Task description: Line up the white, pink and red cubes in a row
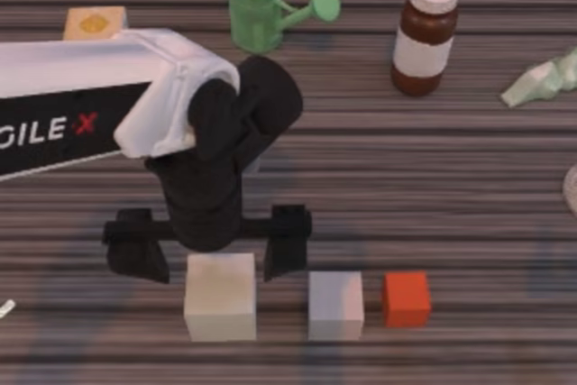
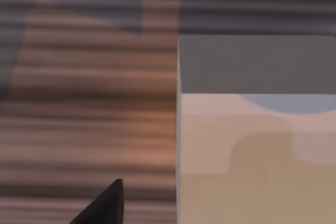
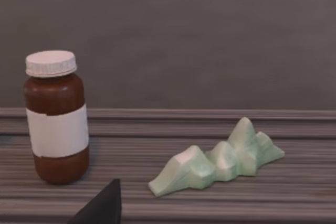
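Near the table's front edge three cubes stand in a row with small gaps: the large white cube (image 1: 220, 297) on the left, the pink cube (image 1: 335, 304) in the middle, the small red cube (image 1: 406, 298) on the right. My left gripper (image 1: 212, 250) is open, just behind the white cube, its black fingers (image 1: 287, 241) spread wider than the cube and holding nothing. In the left wrist view the white cube (image 2: 257, 145) fills one side, beside one fingertip (image 2: 107, 205). My right arm is outside the top view; its wrist view shows one fingertip (image 3: 102, 205), the brown bottle and the pale green jagged piece.
At the back stand a green watering can (image 1: 261, 6), a brown bottle (image 1: 424, 38) with a white cap, and a cream cube with orange patterned faces (image 1: 95, 22). A pale green jagged piece (image 1: 541, 78) lies at the right. The white left arm (image 1: 81, 105) covers the left.
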Robot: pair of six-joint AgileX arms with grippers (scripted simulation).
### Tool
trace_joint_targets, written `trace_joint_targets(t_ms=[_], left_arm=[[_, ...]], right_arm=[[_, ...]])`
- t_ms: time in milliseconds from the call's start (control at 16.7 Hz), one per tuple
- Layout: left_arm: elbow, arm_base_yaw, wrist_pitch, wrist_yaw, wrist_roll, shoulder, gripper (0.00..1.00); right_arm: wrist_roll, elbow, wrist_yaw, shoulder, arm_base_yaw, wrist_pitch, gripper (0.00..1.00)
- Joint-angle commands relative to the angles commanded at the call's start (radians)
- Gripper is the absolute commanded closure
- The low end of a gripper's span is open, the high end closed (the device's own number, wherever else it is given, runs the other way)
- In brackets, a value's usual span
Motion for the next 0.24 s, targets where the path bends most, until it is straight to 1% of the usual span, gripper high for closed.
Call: trace_joint_targets(t_ms=[120,240], left_arm=[[0.037,0.004,-0.057,0.002,0.001,-0.026,0.00],[0.048,0.006,-0.072,0.002,0.002,-0.036,0.00]], right_arm=[[0.000,0.000,0.000,0.000,0.000,0.000,0.00],[0.000,0.000,0.000,0.000,0.000,0.000,0.00]])
